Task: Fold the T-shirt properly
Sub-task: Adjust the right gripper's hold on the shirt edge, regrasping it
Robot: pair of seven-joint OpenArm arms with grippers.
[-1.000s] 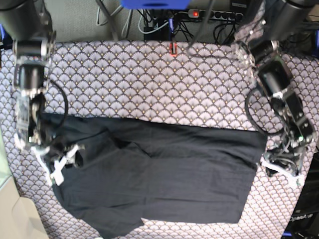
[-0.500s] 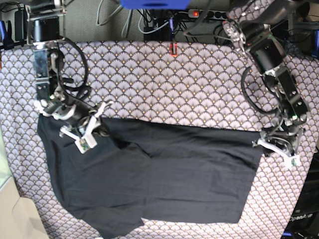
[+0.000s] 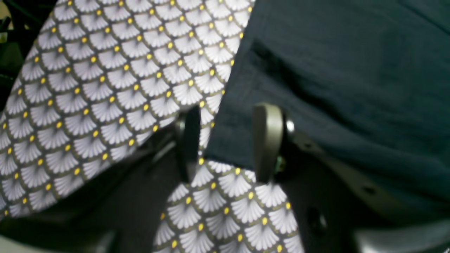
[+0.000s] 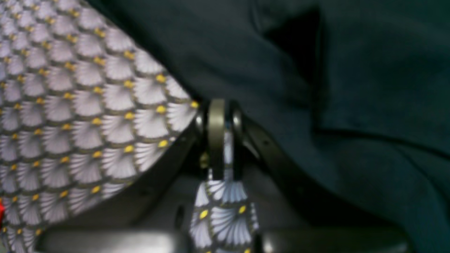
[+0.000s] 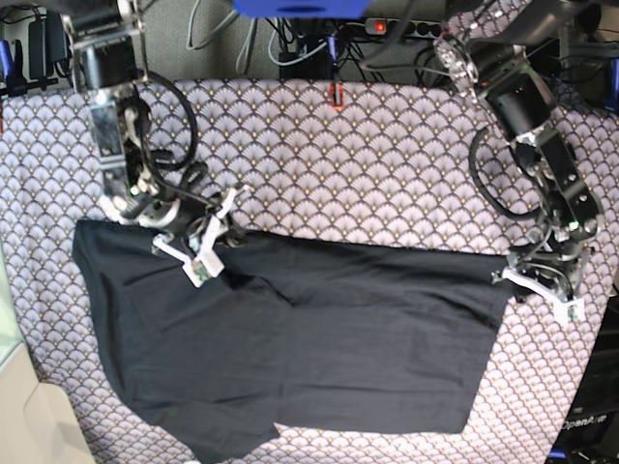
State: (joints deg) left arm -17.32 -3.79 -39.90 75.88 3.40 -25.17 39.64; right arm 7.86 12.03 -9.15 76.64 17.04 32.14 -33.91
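Hands [image 5: 215, 242] [image 5: 538, 282] low at opposite T-shirt [image 5: 319, 338] edges

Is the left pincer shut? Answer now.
No: in the left wrist view the left pincer stands open, its jaws astride the T-shirt corner.

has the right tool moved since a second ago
Yes. In the base view the right tool has gone up and toward the middle, from the T-shirt's left sleeve to its far edge, nearer the red mark on the tablecloth.

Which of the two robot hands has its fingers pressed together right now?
The right hand, at the T-shirt's upper edge on the base view's left; its fingers meet. The left hand shows a clear gap, straddling the shirt's corner.
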